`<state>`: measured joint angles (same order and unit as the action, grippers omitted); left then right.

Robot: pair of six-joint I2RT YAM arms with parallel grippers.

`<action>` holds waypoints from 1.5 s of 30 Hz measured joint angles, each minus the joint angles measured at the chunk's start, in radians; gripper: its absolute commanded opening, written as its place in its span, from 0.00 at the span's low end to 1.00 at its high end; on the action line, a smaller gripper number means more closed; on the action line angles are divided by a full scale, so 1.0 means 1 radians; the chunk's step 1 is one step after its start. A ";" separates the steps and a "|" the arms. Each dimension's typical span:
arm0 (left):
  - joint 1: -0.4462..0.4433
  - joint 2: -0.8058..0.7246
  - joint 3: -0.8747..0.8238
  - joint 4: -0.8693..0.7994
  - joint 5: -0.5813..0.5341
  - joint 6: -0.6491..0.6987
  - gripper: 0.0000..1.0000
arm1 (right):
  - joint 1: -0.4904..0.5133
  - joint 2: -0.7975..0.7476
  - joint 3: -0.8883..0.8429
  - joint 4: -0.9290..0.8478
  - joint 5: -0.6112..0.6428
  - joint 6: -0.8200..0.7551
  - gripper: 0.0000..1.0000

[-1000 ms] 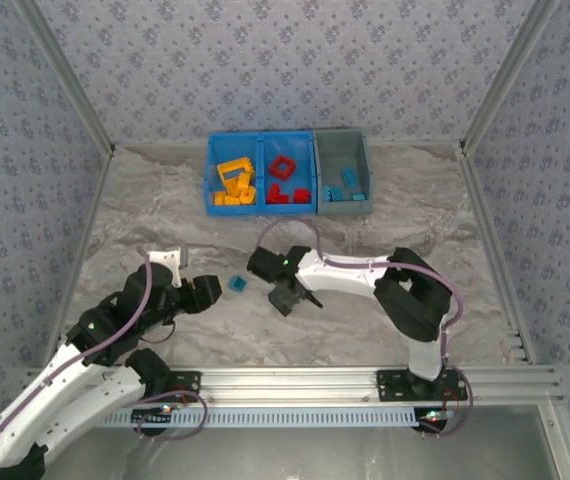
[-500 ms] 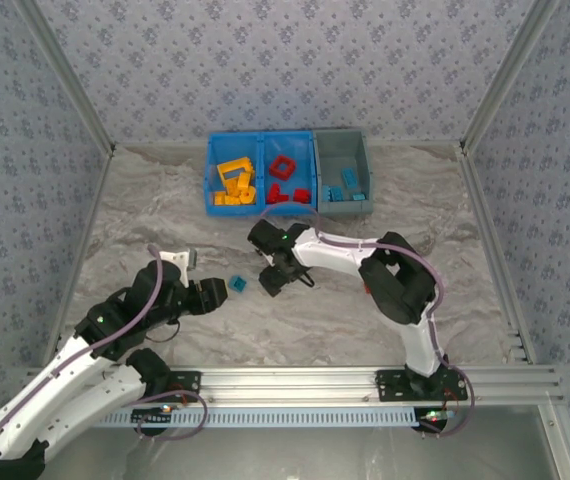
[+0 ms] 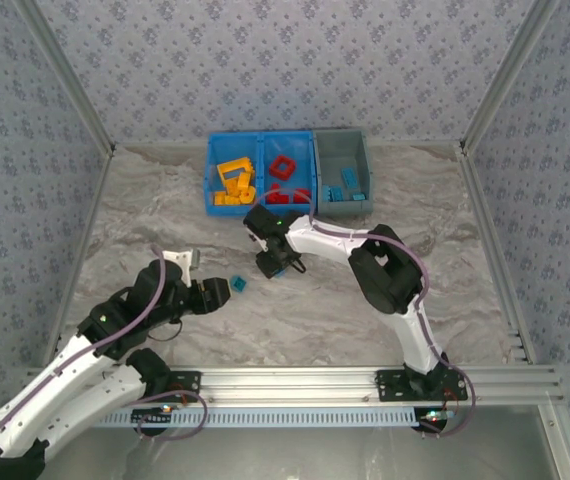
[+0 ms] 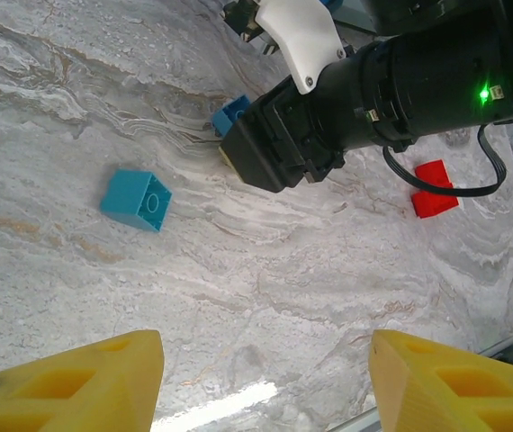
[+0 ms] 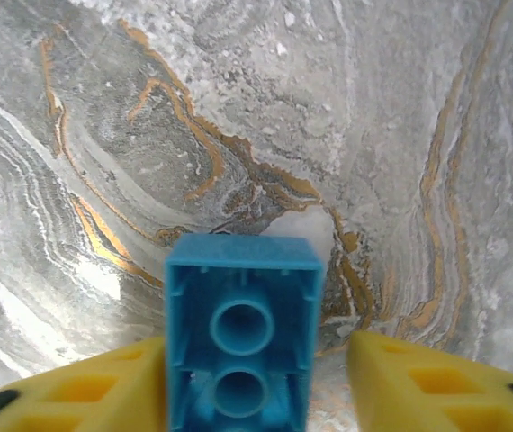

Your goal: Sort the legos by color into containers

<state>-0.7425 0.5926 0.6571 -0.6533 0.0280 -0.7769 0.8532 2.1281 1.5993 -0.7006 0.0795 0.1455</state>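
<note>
Right wrist view: my right jaws are closing around a turquoise-blue plastic brick [image 5: 243,333]. Its hollow underside, with two round tubes, faces the camera, and its far end reaches past my yellow fingers [image 5: 67,387] over the marbled grey counter [image 5: 238,117]. In the top external view these right jaws sit over the counter just in front of a row of three joined open-top plastic bins, nearest the middle one. The left bright blue bin [image 3: 208,175] holds yellow-orange bricks [image 3: 233,183], the middle bright blue bin [image 3: 287,135] holds red bricks [image 3: 285,182], and the grey bin [image 3: 340,155] holds blue bricks [image 3: 349,190]. In the left wrist view my left jaws stand wide, with nothing between the yellow fingertips [image 4: 67,382]. Ahead of them, and apart from them, a loose turquoise-blue studded plastic brick [image 4: 136,200] lies on the counter. Further right, past my right arm's black wrist [image 4: 373,81], lies a small red plastic brick [image 4: 435,189].
</note>
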 measured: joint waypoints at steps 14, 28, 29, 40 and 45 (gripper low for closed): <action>-0.120 0.305 0.039 0.204 0.049 -0.001 0.62 | -0.164 -0.429 -0.226 0.026 0.031 0.112 0.35; -0.269 0.854 0.550 0.443 -0.205 0.169 0.63 | -0.510 -0.033 0.317 -0.013 0.028 0.119 0.32; -0.273 0.895 0.593 0.444 -0.221 0.187 0.63 | -0.516 0.009 0.373 -0.023 0.027 0.119 0.32; -0.303 1.212 0.910 0.404 -0.406 0.333 0.64 | -0.556 0.283 0.718 -0.071 -0.007 0.116 0.33; -0.303 1.216 0.919 0.383 -0.429 0.347 0.64 | -0.563 0.333 0.742 -0.071 -0.024 0.116 0.40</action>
<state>-1.0458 1.8088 1.5764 -0.2703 -0.4007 -0.4297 0.2897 2.4615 2.3417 -0.7719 0.0551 0.2619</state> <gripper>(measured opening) 0.636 0.352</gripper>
